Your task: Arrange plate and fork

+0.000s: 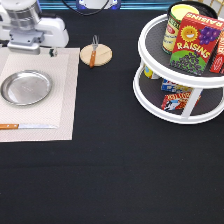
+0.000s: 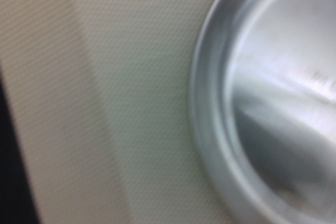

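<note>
Plate [image 1: 26, 87] lies flat and right side up on the beige placemat [image 1: 60, 100], in the mat's half toward the exterior view's left, and nothing is on it. The wrist view looks straight down on the plate's curved rim [image 2: 214, 130] with the woven mat beside it, so the hand is just above that spot. By the look of it the plate's share of the work is done: it sits squarely on the mat and nothing holds it.

The fork [image 1: 93, 50] is not yet placed. It rests on the round wooden coaster [image 1: 96, 54], off the placemat, just past the mat's corner toward the exterior view's top right. Its long axis runs nearly top to bottom in the exterior view, the tines toward the top and the brown handle toward the bottom, leaning a little to the left at the handle end. It is well apart from the plate.

A knife [image 1: 25, 126] lies on the placemat below the plate, crosswise, with its wooden handle at the mat's left edge and the blade toward the right.

The gripper [image 1: 30, 47] hangs at the placemat's top edge, above the plate and to the fork's left. Its fingers are wide apart; nothing can be seen in its hold.

Far to the placemat's right stands a white two-tier turntable rack [image 1: 150, 95] with a raisin box [image 1: 197, 42], a can and other packets.
</note>
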Controlling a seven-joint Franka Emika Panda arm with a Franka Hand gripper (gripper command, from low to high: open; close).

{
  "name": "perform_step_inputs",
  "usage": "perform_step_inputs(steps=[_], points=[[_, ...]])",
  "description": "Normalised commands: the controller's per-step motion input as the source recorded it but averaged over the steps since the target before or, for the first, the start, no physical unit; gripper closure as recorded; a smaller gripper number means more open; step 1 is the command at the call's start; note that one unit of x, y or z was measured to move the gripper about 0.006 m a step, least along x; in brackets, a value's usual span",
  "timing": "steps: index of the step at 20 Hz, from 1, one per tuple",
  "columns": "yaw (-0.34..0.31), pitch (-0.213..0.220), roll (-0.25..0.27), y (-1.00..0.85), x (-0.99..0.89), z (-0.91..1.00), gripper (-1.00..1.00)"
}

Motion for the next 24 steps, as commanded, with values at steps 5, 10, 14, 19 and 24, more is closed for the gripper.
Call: perform_step_inputs(steps=[5,10,14,19,24], points=[[0.007,-0.101,-0.073,0.87,-0.66,-0.10,-1.00],[0.055,-0.077,-0.035,0.81,-0.57,-0.09,-1.00],[0.061,-0.079,-0.029,0.81,-0.53,-0.09,-1.00],[0.013,-0.156,-0.037,0.73,-0.73,-0.15,-1.00],[0.000,-0.186,-0.005,0.36,-0.90,-0.39,-1.00]])
